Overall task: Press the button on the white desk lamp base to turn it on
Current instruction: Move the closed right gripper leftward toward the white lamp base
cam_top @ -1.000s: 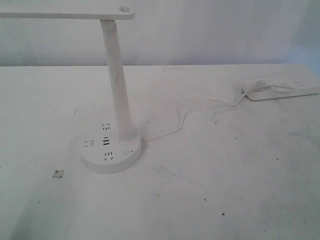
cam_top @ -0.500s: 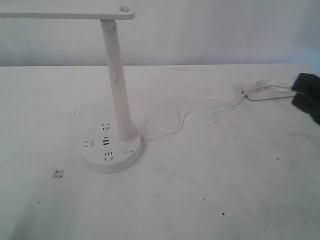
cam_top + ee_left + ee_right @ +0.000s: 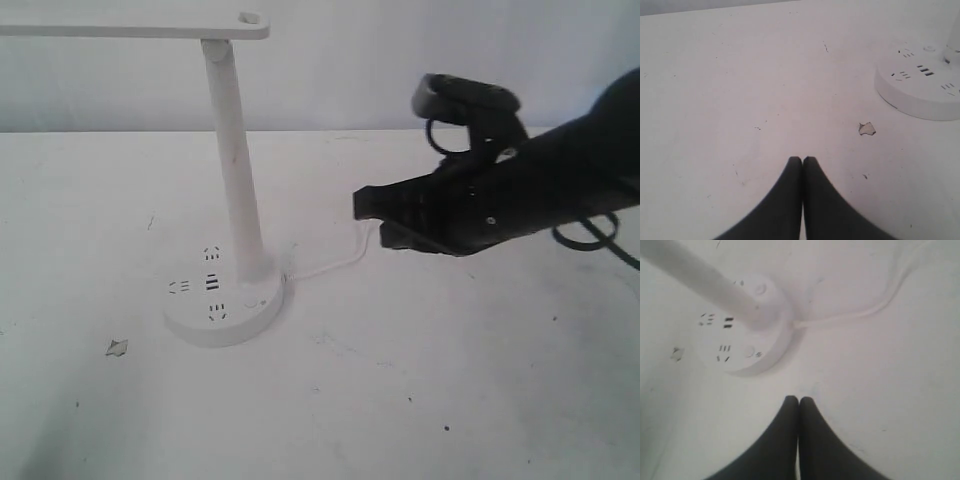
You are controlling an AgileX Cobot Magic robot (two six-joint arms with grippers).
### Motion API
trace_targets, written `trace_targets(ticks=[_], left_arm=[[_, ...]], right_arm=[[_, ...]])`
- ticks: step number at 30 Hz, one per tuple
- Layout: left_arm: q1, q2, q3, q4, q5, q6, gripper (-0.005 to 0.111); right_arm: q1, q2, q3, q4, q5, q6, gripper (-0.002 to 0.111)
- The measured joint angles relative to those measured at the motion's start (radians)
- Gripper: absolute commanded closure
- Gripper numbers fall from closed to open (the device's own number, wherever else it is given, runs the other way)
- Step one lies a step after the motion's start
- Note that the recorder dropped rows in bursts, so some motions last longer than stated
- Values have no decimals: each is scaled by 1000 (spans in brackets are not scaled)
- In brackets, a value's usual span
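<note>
The thick, round white desk lamp base (image 3: 222, 305) is sitting on the left part of the scuffed, speckled white counter (image 3: 450, 390). Its smooth plastic top is showing dark socket holes (image 3: 212, 254) and two short dark slots (image 3: 212, 284). The button (image 3: 749, 352), a small flush circle with a faint outline, is lying on that top near the rim, beside the foot of the slim, tapering stem (image 3: 235, 160). The matte black right end effector (image 3: 360, 205) is hovering to the right of the lamp, its curved fingers pressed together and well apart from the base. A thin white cord (image 3: 335, 262) is curling away from the base. The left end effector (image 3: 802, 161), fingers likewise pressed together, is hanging over bare counter near a small torn scrap (image 3: 866, 128).
</note>
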Motion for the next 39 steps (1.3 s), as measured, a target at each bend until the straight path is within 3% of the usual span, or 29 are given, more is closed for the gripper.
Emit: trace_targets(ticks=[4, 11, 16, 21, 39], left_arm=[[0, 0, 0, 0, 0, 0, 107], [0, 0, 0, 0, 0, 0, 107], [0, 0, 0, 0, 0, 0, 107], [0, 0, 0, 0, 0, 0, 107], [0, 0, 0, 0, 0, 0, 107]], right_arm=[[-28, 128, -88, 223, 198, -279, 108], [-171, 319, -118, 686, 638, -720, 108], [-158, 405, -122, 790, 664, -824, 108], [-152, 461, -142, 825, 524, -842, 108], [-101, 558, -219, 833, 699, -742, 108]])
